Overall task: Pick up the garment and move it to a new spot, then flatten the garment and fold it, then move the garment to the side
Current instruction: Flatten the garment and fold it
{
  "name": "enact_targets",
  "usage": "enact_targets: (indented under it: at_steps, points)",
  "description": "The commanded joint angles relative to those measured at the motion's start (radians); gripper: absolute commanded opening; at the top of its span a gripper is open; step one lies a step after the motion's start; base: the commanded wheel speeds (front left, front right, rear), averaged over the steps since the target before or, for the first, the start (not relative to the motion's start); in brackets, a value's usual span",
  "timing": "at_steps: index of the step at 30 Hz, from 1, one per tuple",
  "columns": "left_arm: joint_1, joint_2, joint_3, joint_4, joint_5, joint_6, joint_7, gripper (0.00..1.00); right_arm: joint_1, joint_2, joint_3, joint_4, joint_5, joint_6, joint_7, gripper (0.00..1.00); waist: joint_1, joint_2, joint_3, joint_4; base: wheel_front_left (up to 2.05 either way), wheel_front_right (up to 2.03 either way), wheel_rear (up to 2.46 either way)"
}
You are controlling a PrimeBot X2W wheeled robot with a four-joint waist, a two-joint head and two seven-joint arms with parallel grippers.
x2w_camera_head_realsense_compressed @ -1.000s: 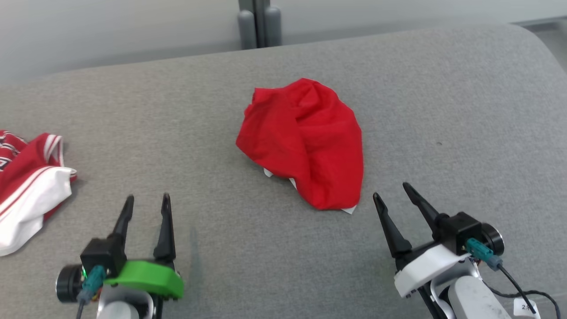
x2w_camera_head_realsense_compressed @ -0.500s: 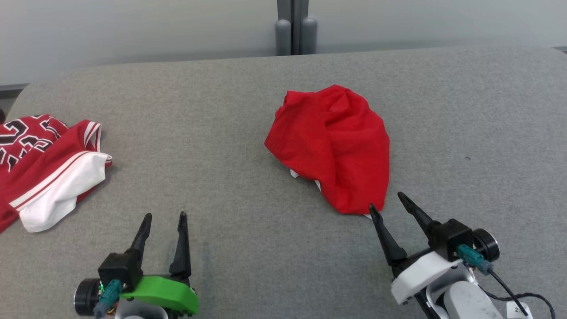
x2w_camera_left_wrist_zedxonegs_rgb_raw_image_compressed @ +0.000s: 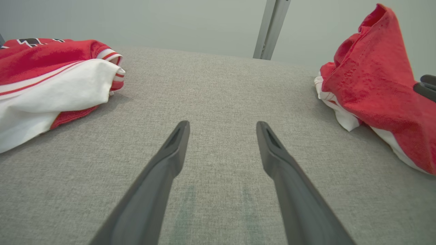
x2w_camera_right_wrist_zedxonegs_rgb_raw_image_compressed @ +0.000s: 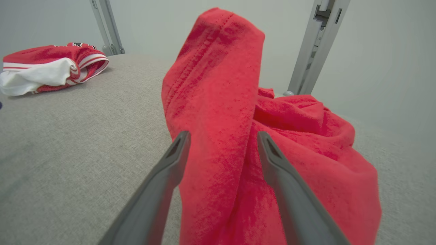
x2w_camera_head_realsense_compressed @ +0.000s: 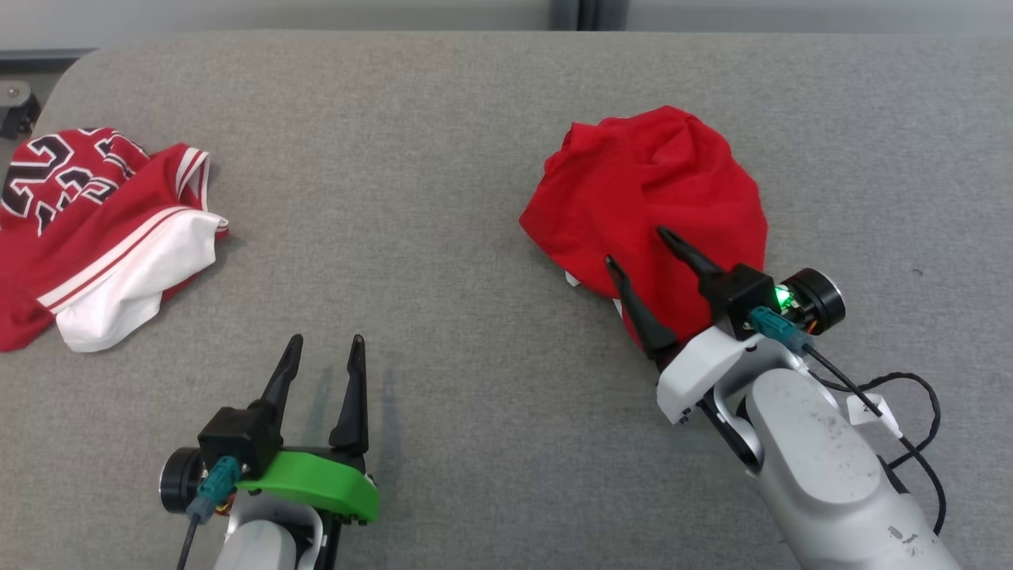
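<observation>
- The red garment (x2w_camera_head_realsense_compressed: pixel 657 170) lies crumpled in a heap on the grey counter (x2w_camera_head_realsense_compressed: pixel 443 158), toward the robot's right. A red-and-white jersey (x2w_camera_head_realsense_compressed: pixel 103 229) sits well apart at the far left and is probably best left alone.
- The right end effector (x2w_camera_head_realsense_compressed: pixel 635 245) is over the near part of the heap, fingers spread and gripping nothing. In the right wrist view a raised ridge of red cloth stands between its two fingers.
- The step in hand appears to be the first pick-up. That ridge looks like the right thing to close on, since it stands proud of the counter.
- It would be wise to drive the fingers a little deeper along the fold before closing, so that the grip takes a good bite and not just the top layer.
- The cloth is soft and loose, so a shallow pinch would likely slip once it bears the weight.
- A straight, steady lift should let the heap hang free and clear the counter before the sideways carry.
- The left end effector (x2w_camera_head_realsense_compressed: pixel 326 339) sits low over bare counter, fingers apart and empty. It is well placed to help with the later flattening.
</observation>
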Motion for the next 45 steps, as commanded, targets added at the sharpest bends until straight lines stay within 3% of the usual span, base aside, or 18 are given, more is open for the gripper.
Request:
enact_targets:
  at_steps: [1,3,4,6,7,13,16,19,24,29,30,31,32,38,45]
  points:
    - [-0.02,0.002,-0.001,0.001,-0.008,-0.003,-0.001,1.0,-0.024,-0.004,0.006,0.033,0.007,-0.002,0.0,1.0,0.0,-0.0001,0.038,0.04,0.0,0.0,0.0]
    - [-0.027,0.002,-0.005,0.004,-0.008,-0.003,-0.001,1.0,-0.054,-0.006,0.004,0.078,0.01,-0.002,0.0,1.0,0.0,-0.0001,0.043,0.051,0.0,0.0,0.0]
    - [-0.03,0.002,-0.007,0.005,-0.007,-0.003,-0.001,1.0,-0.06,-0.005,0.009,0.094,0.012,-0.002,0.0,0.89,0.0,-0.0001,0.044,0.055,0.0,0.0,0.0]
    - [-0.034,0.002,-0.008,0.008,-0.005,-0.003,-0.001,1.0,-0.076,-0.005,0.02,0.131,0.017,-0.002,0.0,0.17,0.0,-0.0001,0.045,0.063,0.0,0.0,0.0]
    - [-0.035,0.002,-0.009,0.008,-0.006,-0.003,-0.001,1.0,-0.082,-0.004,0.026,0.143,0.025,-0.002,0.0,0.0,0.0,-0.0001,0.044,0.066,0.0,0.0,0.0]
    - [-0.046,0.002,-0.018,0.01,-0.017,-0.003,-0.001,1.0,-0.138,-0.004,0.132,0.103,0.133,-0.002,0.0,0.0,0.0,-0.0001,0.038,0.084,0.0,0.0,0.0]
    - [-0.037,0.002,-0.017,0.01,-0.009,-0.003,-0.001,1.0,-0.206,-0.003,0.226,-0.007,0.265,-0.002,0.0,0.0,0.0,-0.0001,0.021,0.089,0.0,0.0,0.0]
    - [-0.01,0.002,-0.007,0.014,0.002,-0.003,-0.001,1.0,-0.292,-0.005,0.252,-0.147,0.408,-0.002,-0.001,0.0,0.0,-0.0001,0.0,0.084,0.0,0.0,0.0]
    - [0.009,0.002,0.001,0.019,0.015,-0.003,-0.001,1.0,-0.379,-0.006,0.101,-0.295,0.5,-0.002,0.0,0.0,0.0,-0.0001,-0.027,0.074,0.0,0.0,0.0]
    - [0.009,0.002,0.008,0.008,0.014,-0.003,-0.001,1.0,-0.319,-0.005,-0.067,-0.217,0.383,-0.002,0.0,0.0,0.0,-0.0001,-0.023,0.055,0.0,0.0,0.0]
    - [0.007,0.002,0.008,0.004,0.013,-0.003,-0.001,1.0,-0.299,-0.005,-0.096,-0.194,0.355,-0.002,0.0,0.18,0.0,-0.0001,-0.018,0.051,0.0,0.0,0.0]
    - [0.005,0.002,0.005,0.002,0.01,-0.003,-0.001,1.0,-0.266,-0.004,-0.132,-0.157,0.315,-0.002,0.0,0.64,0.0,-0.0001,-0.012,0.046,0.0,0.0,0.0]
    - [0.003,0.002,0.003,0.0,0.01,-0.003,-0.001,1.0,-0.238,-0.004,-0.157,-0.12,0.275,-0.002,0.0,1.0,0.0,-0.0001,-0.008,0.042,0.0,0.0,0.0]
    - [-0.011,0.002,-0.007,0.001,0.019,-0.003,-0.001,1.0,-0.089,-0.011,-0.385,0.057,0.056,-0.002,0.0,1.0,0.0,-0.0001,0.022,0.014,0.0,0.0,0.0]
    - [-0.03,0.005,-0.014,-0.001,0.025,-0.003,-0.001,1.0,0.017,-0.005,-0.513,0.039,-0.054,-0.002,0.0,1.0,0.0,-0.0001,0.036,-0.008,0.0,0.0,0.0]
